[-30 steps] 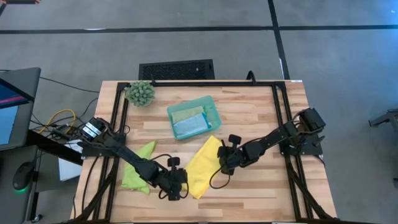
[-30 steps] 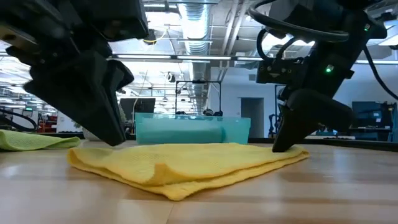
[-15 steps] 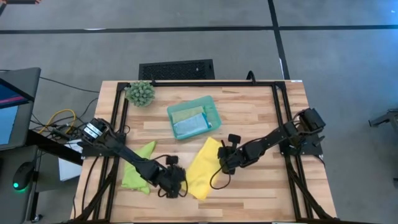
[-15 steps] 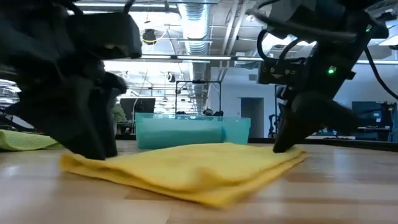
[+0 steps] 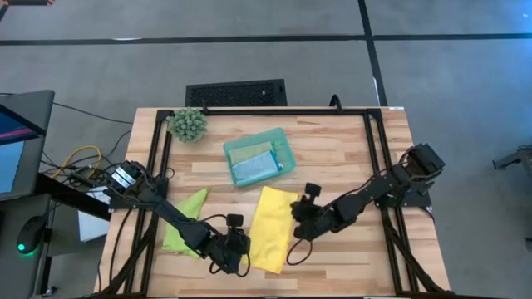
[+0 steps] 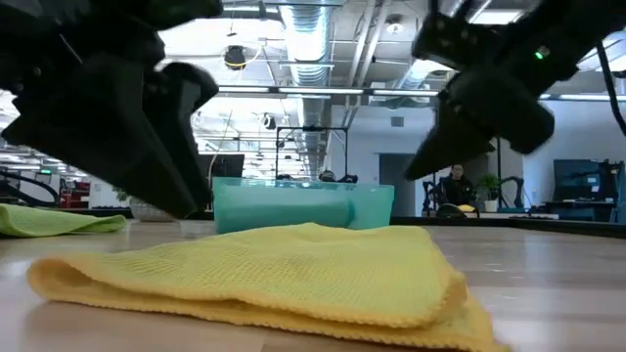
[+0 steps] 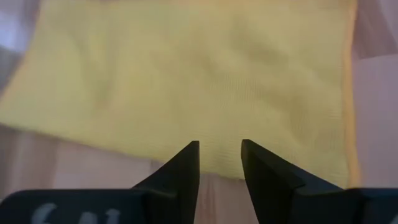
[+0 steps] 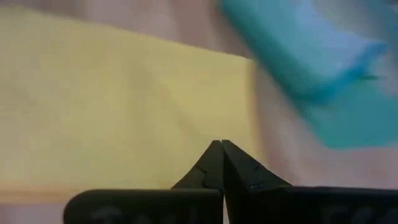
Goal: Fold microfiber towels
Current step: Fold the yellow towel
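Note:
The yellow towel (image 5: 270, 228) lies folded on the table, near the front and about midway across. My left gripper (image 7: 219, 152) is open at the towel's left near edge (image 7: 205, 163), its fingertips both over the cloth just inside that edge. My right gripper (image 8: 221, 149) is shut and hangs clear above the towel's right side (image 6: 430, 264). A lime green towel (image 5: 183, 223) lies flat to the left. A pale sage towel (image 5: 243, 151) and a light blue towel (image 5: 253, 169) lie in the teal tray (image 5: 288, 154). My left gripper's open fingers (image 7: 184, 165) stand over the yellow towel's edge, coming slanting down from the table's left. I cannot tell whether they touch the cloth.
A spiky green plant ball (image 5: 187, 124) sits at the far left corner. The teal tray stands just beyond the yellow towel. Black frame rails (image 5: 370, 158) run along the table's left, right and far sides. Bare wood lies right of the yellow towel.
My right gripper has lifted off the yellow towel's right end and gone a little toward the near edge. The towel has slid toward the near edge and turned, so it now lies squarer to the table. My left gripper has opened a little wider.

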Robot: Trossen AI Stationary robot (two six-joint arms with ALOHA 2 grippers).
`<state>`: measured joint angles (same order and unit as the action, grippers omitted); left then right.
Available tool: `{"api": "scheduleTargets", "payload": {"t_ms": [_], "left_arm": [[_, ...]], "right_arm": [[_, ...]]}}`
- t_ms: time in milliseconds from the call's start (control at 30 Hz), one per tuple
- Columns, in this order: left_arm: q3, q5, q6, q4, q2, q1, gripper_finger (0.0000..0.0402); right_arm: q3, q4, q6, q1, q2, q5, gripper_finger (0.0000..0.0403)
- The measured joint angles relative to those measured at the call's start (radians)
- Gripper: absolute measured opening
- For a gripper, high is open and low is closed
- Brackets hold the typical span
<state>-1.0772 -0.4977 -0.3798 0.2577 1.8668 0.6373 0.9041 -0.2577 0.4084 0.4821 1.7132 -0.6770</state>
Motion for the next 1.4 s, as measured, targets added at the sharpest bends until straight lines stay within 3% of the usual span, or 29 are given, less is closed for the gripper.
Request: {"api": "scheduleTargets", "payload": {"t_ms": [167,233,300,400,533,667,733,967,1133,1400], "left_arm": [[0.015,0.126,-0.029,-0.044,0.038,-0.025,0.0112],[0.015,0.179,0.005,-0.079,0.053,-0.034,0.0111],[0.013,0.205,0.069,-0.146,0.063,-0.036,0.0111],[0.014,0.202,0.166,-0.277,0.063,-0.036,0.0111],[-0.015,0.093,0.203,-0.331,0.044,-0.035,0.0111],[-0.033,-0.151,0.163,-0.323,0.045,-0.034,0.0111],[-0.033,-0.212,0.119,-0.272,0.047,-0.054,0.0111],[-0.032,-0.204,0.03,-0.083,0.052,-0.22,0.0111],[-0.034,-0.092,0.042,-0.107,0.105,-0.309,0.0111],[-0.042,-0.098,0.0,-0.076,0.14,-0.299,0.0098]], "right_arm": [[0.002,0.151,-0.012,-0.056,0.083,0.191,0.0012],[0.001,0.108,-0.022,-0.08,0.098,0.255,0.0012],[0.0,0.065,-0.012,-0.097,0.108,0.231,0.0013],[0.0,0.025,0.014,-0.105,0.099,0.077,0.0014],[0.013,0.032,-0.053,-0.09,0.083,0.076,0.0014],[0.018,0.12,-0.075,-0.054,0.083,0.239,0.0018],[0.019,0.195,-0.078,-0.037,0.094,0.306,0.0019],[0.019,0.347,-0.197,0.006,0.168,0.451,0.0016],[0.021,0.328,-0.196,0.005,0.188,0.569,0.002],[0.019,0.202,-0.182,0.066,0.138,0.579,0.0015]]}}
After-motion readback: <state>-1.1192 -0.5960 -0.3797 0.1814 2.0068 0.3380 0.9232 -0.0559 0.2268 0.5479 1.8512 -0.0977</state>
